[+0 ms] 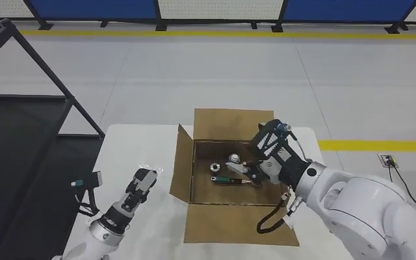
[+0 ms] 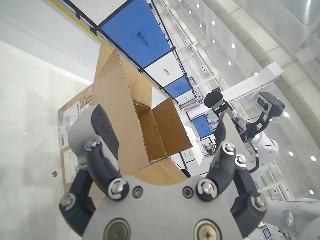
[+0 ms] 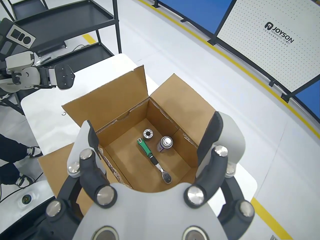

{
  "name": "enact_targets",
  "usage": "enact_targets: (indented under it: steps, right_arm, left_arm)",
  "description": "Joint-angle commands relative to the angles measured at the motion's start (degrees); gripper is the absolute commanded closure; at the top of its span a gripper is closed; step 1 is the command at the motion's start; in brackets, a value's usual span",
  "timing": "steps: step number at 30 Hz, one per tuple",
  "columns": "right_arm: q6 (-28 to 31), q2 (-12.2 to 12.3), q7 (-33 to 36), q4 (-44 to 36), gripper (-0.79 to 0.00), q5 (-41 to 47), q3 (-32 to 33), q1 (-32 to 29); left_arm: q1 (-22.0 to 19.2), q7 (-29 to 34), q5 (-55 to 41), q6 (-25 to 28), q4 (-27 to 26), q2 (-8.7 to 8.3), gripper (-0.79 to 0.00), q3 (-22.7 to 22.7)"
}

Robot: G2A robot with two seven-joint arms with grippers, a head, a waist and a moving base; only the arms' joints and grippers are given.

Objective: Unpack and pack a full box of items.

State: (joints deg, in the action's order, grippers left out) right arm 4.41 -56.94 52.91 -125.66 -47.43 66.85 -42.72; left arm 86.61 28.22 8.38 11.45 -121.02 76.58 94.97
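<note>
This is an industrial test hall or robot lab. From the white table (image 1: pixel 130 162), a yellow line (image 1: pixel 195 32) crosses the pale glossy floor (image 1: pixel 195 71) at twelve o'clock. Behind it runs a row of blue panels (image 1: pixel 91 8) and white pegboard panels (image 3: pixel 270 33). A black metal rack (image 1: pixel 32 130) stands at nine o'clock. Rows of spotlights (image 2: pixel 233 46) dot the high ceiling (image 2: pixel 250 13).

Box (image 3: pixel 160 111) beneath right gripper (image 3: pixel 153 127): matt brown corrugated cardboard. Ratchet (image 3: pixel 153 159) inside: shiny metal head, green plastic-looking grip. Can (image 3: pixel 165 144): glossy metal top. Table (image 3: pixel 45 116): smooth, white, glossy.
</note>
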Motion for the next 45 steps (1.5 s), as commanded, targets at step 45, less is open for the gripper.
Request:
enact_targets:
  steps: [45]
  right_arm:
    - [2.15, 2.79, 14.26, 18.95, -0.785, 42.92, 22.87, -11.59]
  left_arm:
    - [-18.98, 21.99, 3.94, -16.04, 7.62, -2.38, -0.785, -17.27]
